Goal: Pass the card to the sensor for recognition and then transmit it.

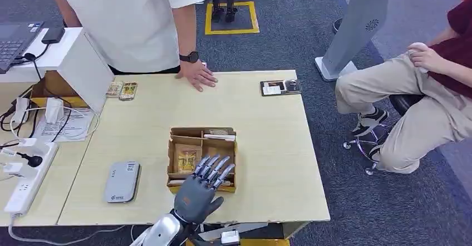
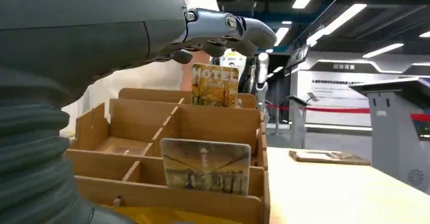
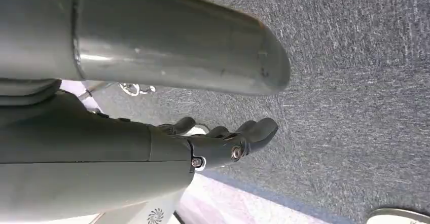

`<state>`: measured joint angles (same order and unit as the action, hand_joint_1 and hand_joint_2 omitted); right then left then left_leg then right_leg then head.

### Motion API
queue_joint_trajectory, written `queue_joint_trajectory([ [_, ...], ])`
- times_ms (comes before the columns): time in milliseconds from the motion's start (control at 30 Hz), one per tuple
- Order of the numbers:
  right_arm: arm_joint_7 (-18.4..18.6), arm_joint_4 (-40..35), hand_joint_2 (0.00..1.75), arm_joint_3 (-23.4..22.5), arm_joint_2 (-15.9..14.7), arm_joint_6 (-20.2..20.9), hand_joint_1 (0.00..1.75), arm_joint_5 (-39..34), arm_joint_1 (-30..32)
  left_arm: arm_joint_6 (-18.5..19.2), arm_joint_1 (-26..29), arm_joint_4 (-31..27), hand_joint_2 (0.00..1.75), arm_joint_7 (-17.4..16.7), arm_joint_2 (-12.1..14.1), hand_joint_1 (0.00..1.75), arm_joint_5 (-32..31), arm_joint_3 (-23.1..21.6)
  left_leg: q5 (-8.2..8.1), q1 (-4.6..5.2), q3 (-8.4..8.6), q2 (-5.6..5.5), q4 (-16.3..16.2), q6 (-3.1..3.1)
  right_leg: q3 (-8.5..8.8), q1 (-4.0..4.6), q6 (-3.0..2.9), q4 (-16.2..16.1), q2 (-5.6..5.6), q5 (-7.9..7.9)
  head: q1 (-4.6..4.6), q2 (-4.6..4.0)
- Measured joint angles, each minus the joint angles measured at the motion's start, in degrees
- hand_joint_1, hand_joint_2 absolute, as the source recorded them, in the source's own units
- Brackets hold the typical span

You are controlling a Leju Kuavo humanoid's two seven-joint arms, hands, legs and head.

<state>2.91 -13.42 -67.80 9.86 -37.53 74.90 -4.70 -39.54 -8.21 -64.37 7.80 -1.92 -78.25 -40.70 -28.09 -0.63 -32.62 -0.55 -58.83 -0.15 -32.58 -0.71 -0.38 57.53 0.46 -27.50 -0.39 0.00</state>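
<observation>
Nearest, the left hand (image 1: 203,183) hovers with fingers spread, holding nothing, over the cardboard box (image 1: 201,158) where a card (image 2: 206,165) stands. Nothing is picked yet; sensor (image 1: 122,181) scan and handover remain. Right hand (image 3: 223,142) hangs empty.

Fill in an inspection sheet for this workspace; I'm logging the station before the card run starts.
Surface: wooden table, mostly bare at right.
Job's things: cardboard card box with upright cards; grey sensor beside it.
Clutter: cards and dark tray at far edge.
Hands: left hand over the box, fingers apart, empty; right hand hangs over carpet.
Cables: power strip, plugs left.
Surroundings: standing person's hand on table; seated person right.
</observation>
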Motion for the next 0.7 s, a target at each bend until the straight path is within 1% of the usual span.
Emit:
queue_joint_trajectory([
  [100, 0.0, 0.0, 0.0, 0.0, 0.0, 0.0, 0.0, 0.0, 0.0, 0.0, -0.1, 0.6, 1.75, 0.0, 0.0, 0.0, 0.1, 0.0, 0.0, 0.0, 0.0, 0.0, 0.0, 0.0, 0.0, 0.0, 0.0, 0.0, 0.0, 0.0, 0.0, 0.0],
  [167, 0.0, 0.0, 0.0, 0.0, 0.0, 0.0, 0.0, 0.0, 0.0, 0.0, -0.3, 1.2, 1.75, -0.6, 0.0, 0.0, 0.3, 0.0, 0.0, 0.0, 0.0, 0.0, 0.0, 0.0, -0.01, 0.0, 0.0, 0.0, 0.01, 0.0, 0.0, 0.0],
  [267, 0.1, 0.0, 0.0, 0.0, 0.0, 0.0, 0.0, 0.0, 0.0, 0.0, -0.8, 2.0, 1.75, -3.4, -0.2, 0.0, -0.4, 0.0, 0.0, 0.0, 0.0, 0.0, 0.0, 0.0, -0.01, 0.0, 0.0, 0.0, 0.0, 0.0, 0.0, 0.0],
  [367, 0.1, 0.0, 0.0, 0.0, 0.0, 0.0, 0.0, 0.0, 0.0, 0.0, -1.1, 2.2, 1.75, -5.0, -0.6, 0.0, -0.8, 0.0, 0.0, 0.0, 0.0, 0.0, 0.0, 0.0, 0.0, 0.0, 0.0, 0.0, 0.0, 0.0, 0.0, 0.0],
  [600, 0.1, 0.0, 0.0, 0.0, 0.0, 0.0, 0.0, 0.1, 0.0, 0.0, -1.3, 2.6, 1.75, -5.6, -1.0, 0.0, -1.2, 0.0, 0.0, 0.0, 0.0, 0.0, 0.0, 0.0, 0.0, 0.0, 0.0, 0.0, 0.0, 0.0, 0.0, 0.0],
  [633, 0.2, 0.0, 0.0, 0.0, 0.0, 0.0, 0.0, 0.1, 0.0, 0.0, -1.3, 2.6, 1.75, -5.7, -1.0, 0.03, -1.3, 0.0, 0.0, 0.0, 0.0, 0.0, 0.0, 0.0, 0.0, 0.0, 0.0, 0.0, 0.0, 0.0, 0.0, 0.0],
  [667, 0.2, 0.0, 0.0, 0.0, 0.0, 0.0, 0.0, 0.1, 0.0, 0.0, -1.3, 2.6, 1.75, -6.0, -1.0, 0.47, -1.3, 0.0, 0.0, 0.0, 0.0, 0.0, 0.0, 0.0, -0.01, 0.0, 0.0, 0.0, 0.0, 0.0, 0.0, 0.02],
  [700, 0.2, 0.0, 0.0, 0.0, 0.0, 0.0, 0.0, 0.1, 0.0, 0.0, -1.3, 2.6, 1.75, -6.1, -1.0, 0.47, -1.3, 0.0, 0.0, 0.0, 0.0, 0.0, 0.0, 0.0, -0.01, 0.0, 0.0, 0.0, 0.0, 0.0, 0.0, 0.0],
])
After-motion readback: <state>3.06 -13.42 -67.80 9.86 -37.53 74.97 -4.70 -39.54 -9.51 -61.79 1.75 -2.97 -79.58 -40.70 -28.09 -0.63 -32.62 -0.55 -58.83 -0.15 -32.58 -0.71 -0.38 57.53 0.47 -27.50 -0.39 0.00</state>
